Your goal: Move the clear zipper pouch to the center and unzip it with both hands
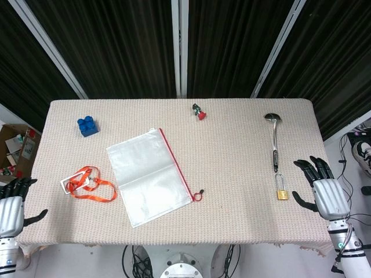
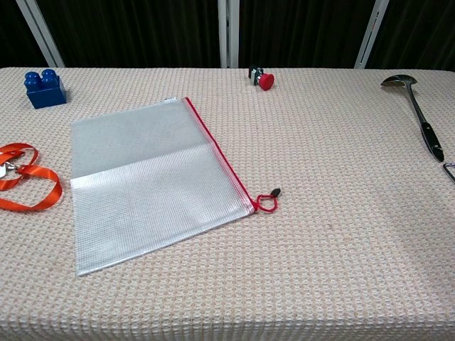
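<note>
Currently the desk [image 1: 232, 145], covered in a beige waffle-weave cloth, shows in both views. Clear zipper pouch [image 1: 149, 175] lies flat left of desk centre, rotated a bit; its red zipper edge [image 1: 176, 164] faces desk centre, with the red pull loop [image 1: 198, 195] at the pouch's near right corner. Wide bare cloth runs from the zipper edge out to the ladle [image 1: 273, 141], and more bare cloth lies between the pouch and the desk's near edge.

Left of the pouch, just beside it but apart: orange lanyard [image 1: 87, 183]. Beyond the pouch's far left corner: blue block [image 1: 87, 125]. Far side, right of the pouch: small red-and-black part [image 1: 199, 111]. Brass padlock [image 1: 282, 191] sits just off the ladle handle's near end.

Left robot hand [image 1: 13, 205] hangs off the desk's left near corner, well apart from the pouch, fingers apart, holding nothing. Right robot hand [image 1: 322, 186] hovers at the desk's right edge beside the padlock, fingers spread, holding nothing.
</note>
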### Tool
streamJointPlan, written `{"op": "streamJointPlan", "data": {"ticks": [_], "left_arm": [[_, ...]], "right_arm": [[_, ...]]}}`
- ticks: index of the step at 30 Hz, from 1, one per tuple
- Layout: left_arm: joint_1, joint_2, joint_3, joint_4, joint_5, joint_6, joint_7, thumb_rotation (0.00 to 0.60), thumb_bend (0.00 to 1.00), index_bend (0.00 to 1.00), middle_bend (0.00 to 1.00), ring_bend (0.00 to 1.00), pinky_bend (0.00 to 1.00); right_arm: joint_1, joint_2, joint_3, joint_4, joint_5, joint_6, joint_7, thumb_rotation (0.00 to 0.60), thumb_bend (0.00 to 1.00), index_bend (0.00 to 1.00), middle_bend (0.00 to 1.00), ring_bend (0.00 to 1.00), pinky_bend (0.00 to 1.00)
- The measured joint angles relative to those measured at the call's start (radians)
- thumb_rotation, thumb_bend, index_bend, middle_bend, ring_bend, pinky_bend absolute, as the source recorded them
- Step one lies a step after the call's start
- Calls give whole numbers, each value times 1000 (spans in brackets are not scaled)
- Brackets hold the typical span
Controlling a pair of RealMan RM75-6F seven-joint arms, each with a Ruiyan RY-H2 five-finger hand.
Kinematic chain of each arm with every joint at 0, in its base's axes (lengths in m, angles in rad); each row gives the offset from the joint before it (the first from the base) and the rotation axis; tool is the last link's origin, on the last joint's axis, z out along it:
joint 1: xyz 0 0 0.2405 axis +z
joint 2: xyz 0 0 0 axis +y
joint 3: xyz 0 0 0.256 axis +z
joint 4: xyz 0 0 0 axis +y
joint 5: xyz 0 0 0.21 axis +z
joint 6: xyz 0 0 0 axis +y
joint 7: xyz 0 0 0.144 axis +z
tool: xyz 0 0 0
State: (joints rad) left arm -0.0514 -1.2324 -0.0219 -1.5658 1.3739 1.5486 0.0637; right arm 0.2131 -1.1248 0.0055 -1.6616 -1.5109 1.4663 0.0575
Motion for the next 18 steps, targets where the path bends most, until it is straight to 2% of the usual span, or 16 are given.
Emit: {"op": "streamJointPlan", "data": {"ticks": [7,11,18], "left_arm": [[-4,-1,-7,-5,4,-26,1,600,94,224,168,103,151],[-4,-3,-11,-6,14,-25,-5,600,94,224,168,103,151],[-1,-2,-12,-18,41,-19,-20,600,94,225,168,103,151]], "right_arm": [[29,-7,16,-6,-9,-52,-26,600,214,169,153,0,79],[77,-15,25,-11,-28,-120,-52,600,214,182,161,1,96],[261,-84,71,4,-47,-359,-134,600,214,199,165,1,103]]}}
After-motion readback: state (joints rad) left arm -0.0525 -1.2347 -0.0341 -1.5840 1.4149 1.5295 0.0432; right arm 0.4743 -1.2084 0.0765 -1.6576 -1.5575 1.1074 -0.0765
